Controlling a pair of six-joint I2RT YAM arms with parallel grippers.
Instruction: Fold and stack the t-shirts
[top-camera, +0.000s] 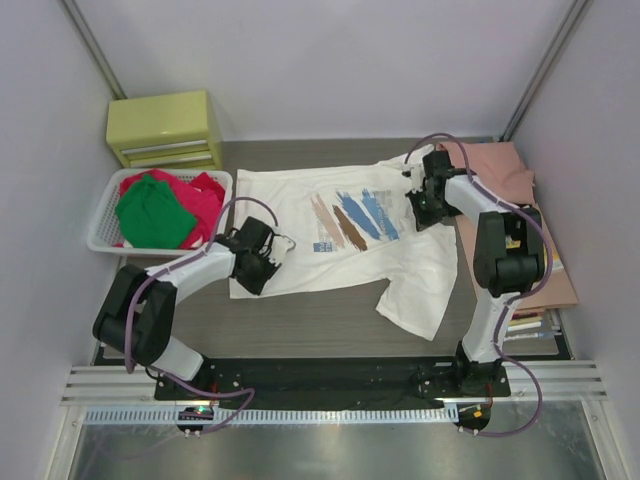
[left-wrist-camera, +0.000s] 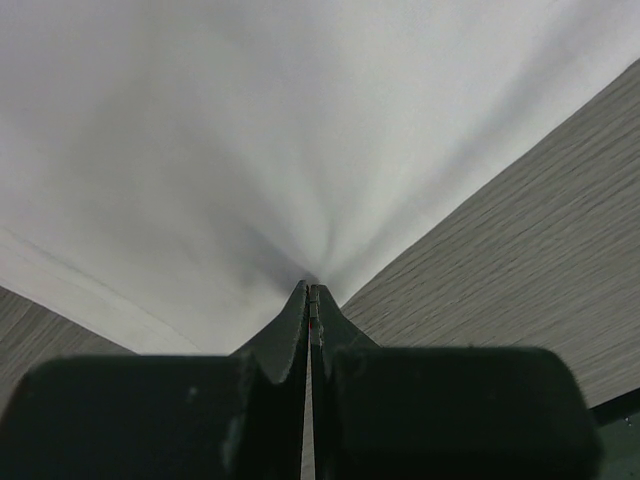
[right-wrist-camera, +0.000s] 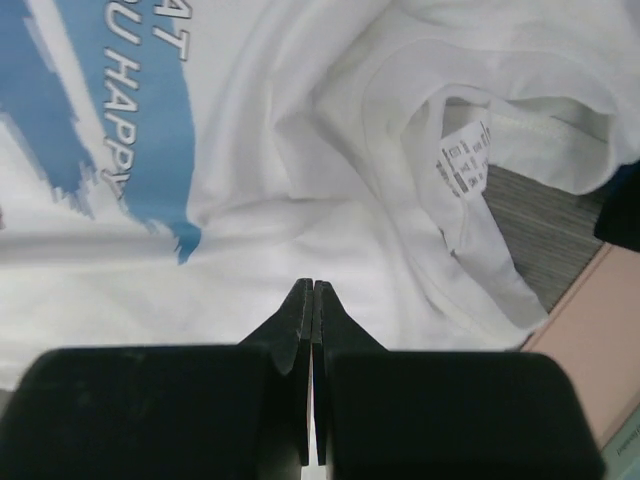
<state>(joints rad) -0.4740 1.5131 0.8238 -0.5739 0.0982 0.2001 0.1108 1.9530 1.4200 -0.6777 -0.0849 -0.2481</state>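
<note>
Beside printed t-shirt (top-camera: 300, 205): basket (top-camera: 100, 238) of shirts (top-camera: 150, 212) left, salmon-pink shirt (top-camera: 503, 172) right

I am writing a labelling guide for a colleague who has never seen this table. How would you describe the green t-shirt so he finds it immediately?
On the far left of the table stands a white slotted basket, just in front of a yellow-green drawer box. The green t-shirt lies crumpled inside it, over reddish shirts; it is the only green cloth in view.
</note>
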